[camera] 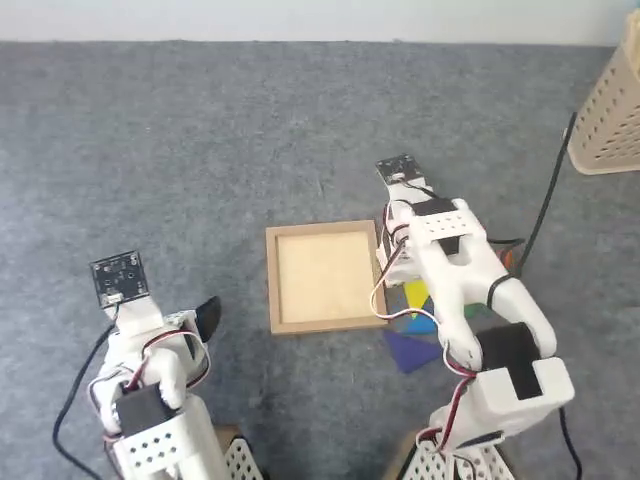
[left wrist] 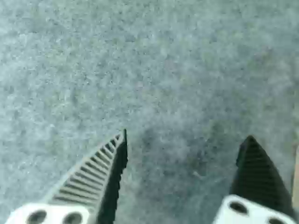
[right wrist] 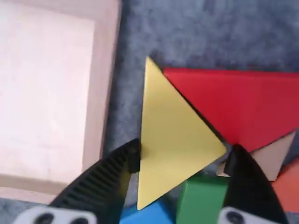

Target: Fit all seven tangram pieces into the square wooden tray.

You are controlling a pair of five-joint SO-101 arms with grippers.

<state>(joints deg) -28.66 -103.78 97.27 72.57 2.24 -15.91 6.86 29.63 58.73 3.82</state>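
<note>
Our square wooden tray [camera: 272,280] lies mid-table on the grey carpet [camera: 200,150], its floor bare. Just right of its right rim the tangram pieces sit crowded together, and our right arm reaches over the heap, hiding most of it from the high view. There we make out only some yellow, blue, green and orange, plus a purple piece [camera: 410,350] at the near end.

The right wrist view shows more. The right gripper [right wrist: 184,158] has its fingers spread apart, one tip on each side of the yellow triangle [right wrist: 173,140], which lies flat just beside the tray's rim. A red piece [right wrist: 243,102] touches it on the side away from the tray. A green piece [right wrist: 201,200] and a blue piece [right wrist: 145,214] crowd it too, with a tan piece [right wrist: 271,156] and an orange piece [right wrist: 287,186] tucked beyond.

Our left gripper [left wrist: 187,137] hangs over bare carpet, near and left of the tray, fingers wide apart.

A pale perforated basket [camera: 610,110] stands at the far right edge, with a black cable [camera: 548,200] trailing from it towards the right arm. Open carpet stretches left of the tray and beyond it.
</note>
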